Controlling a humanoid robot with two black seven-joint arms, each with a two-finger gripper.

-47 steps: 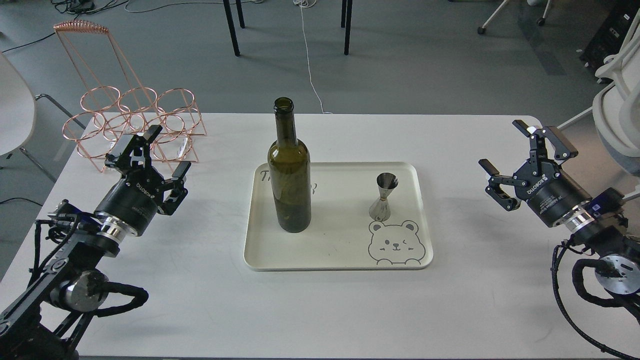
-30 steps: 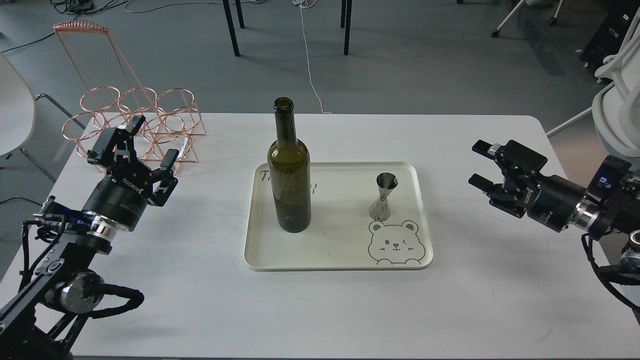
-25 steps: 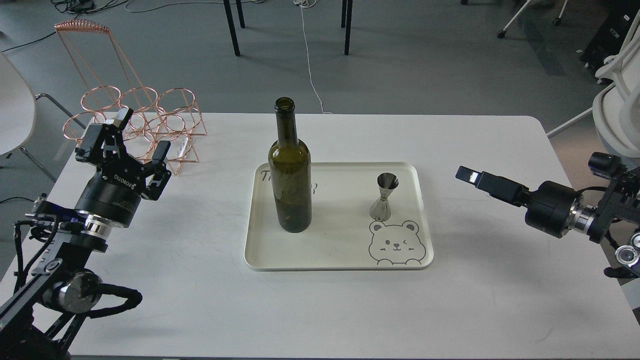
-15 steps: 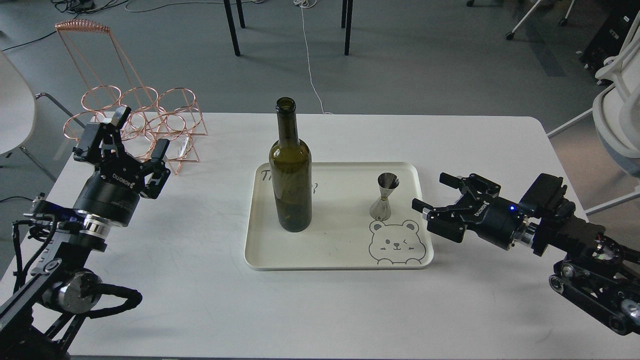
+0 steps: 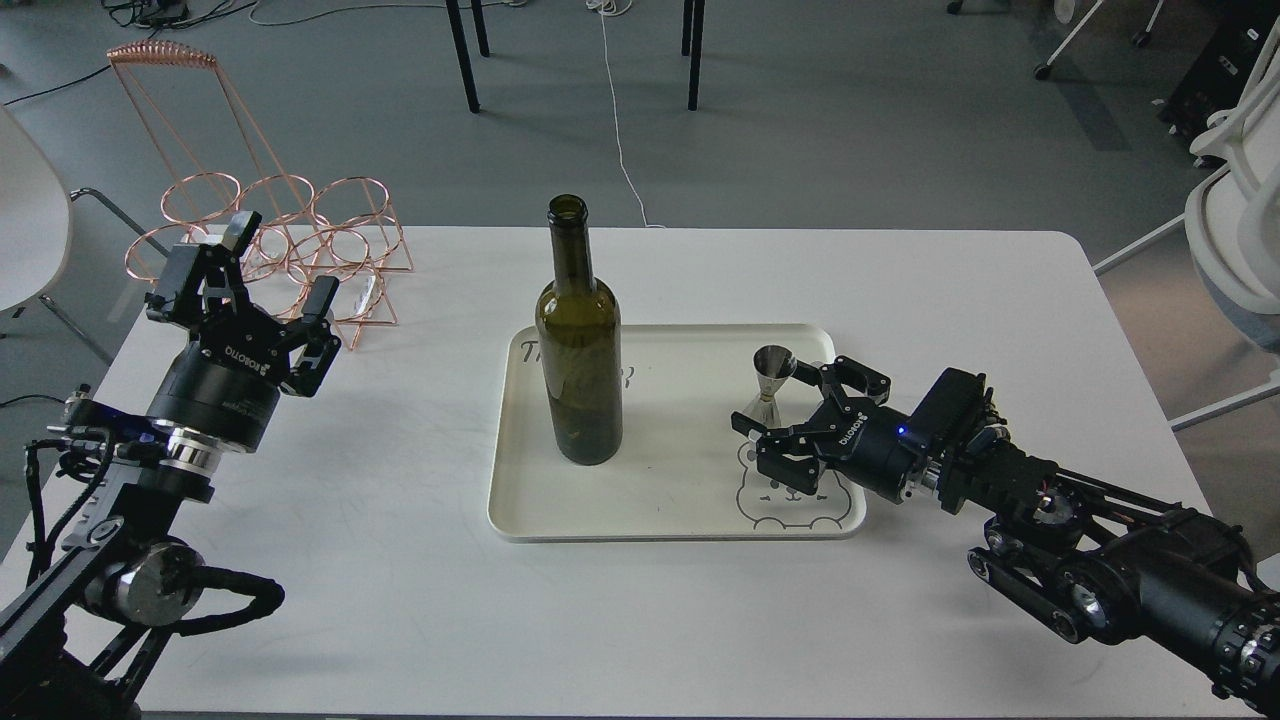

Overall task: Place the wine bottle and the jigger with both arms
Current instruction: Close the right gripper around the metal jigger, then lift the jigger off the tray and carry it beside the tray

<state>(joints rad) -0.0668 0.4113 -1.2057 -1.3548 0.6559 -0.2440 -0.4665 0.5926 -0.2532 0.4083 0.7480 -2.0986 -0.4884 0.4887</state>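
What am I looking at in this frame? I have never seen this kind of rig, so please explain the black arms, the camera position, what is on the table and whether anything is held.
The camera sits in a humanoid robot's head, looking down at a white table. The two black arms are its own. The left gripper hovers with open jaws beside a copper wire rack, holding nothing. The right gripper reaches over a cream tray, its open jaws on either side of the jigger, a small steel measuring cup, not yet closed on it. The wine bottle stands upright on the tray, untouched.
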